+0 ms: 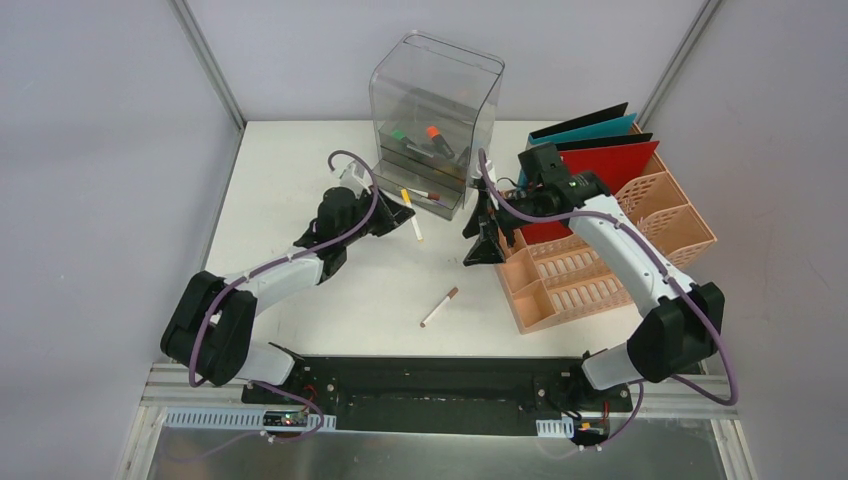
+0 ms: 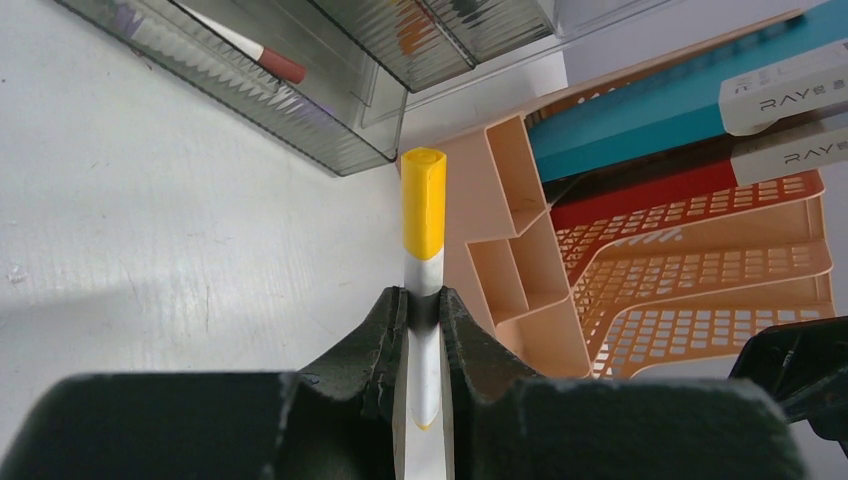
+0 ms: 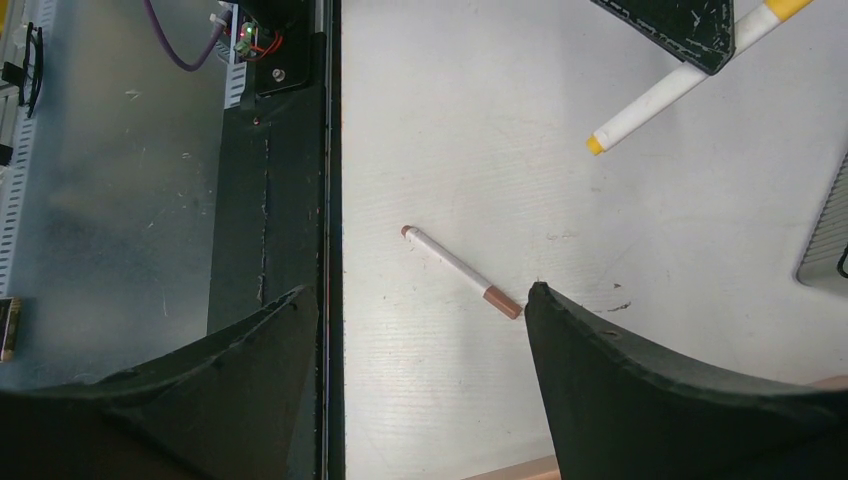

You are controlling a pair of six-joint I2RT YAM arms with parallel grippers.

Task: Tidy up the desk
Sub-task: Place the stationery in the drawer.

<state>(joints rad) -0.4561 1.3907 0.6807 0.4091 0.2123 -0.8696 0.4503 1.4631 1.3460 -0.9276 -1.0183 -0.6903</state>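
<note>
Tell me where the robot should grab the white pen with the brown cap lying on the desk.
Pinch the white pen with the brown cap at the middle of its thin barrel, coming straight down from above, jaws across its width. It lies flat on the white desk, bare tabletop on both sides.

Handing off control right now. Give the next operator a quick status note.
Left gripper: shut on the yellow-capped marker, beside the drawer box.
Right gripper: open, empty, aimed toward the brown-capped pen lying loose on the desk.
Done: several markers sit in the drawer box; folders stand in the peach rack.
To do: stow the held marker, then the brown-capped pen.
</note>
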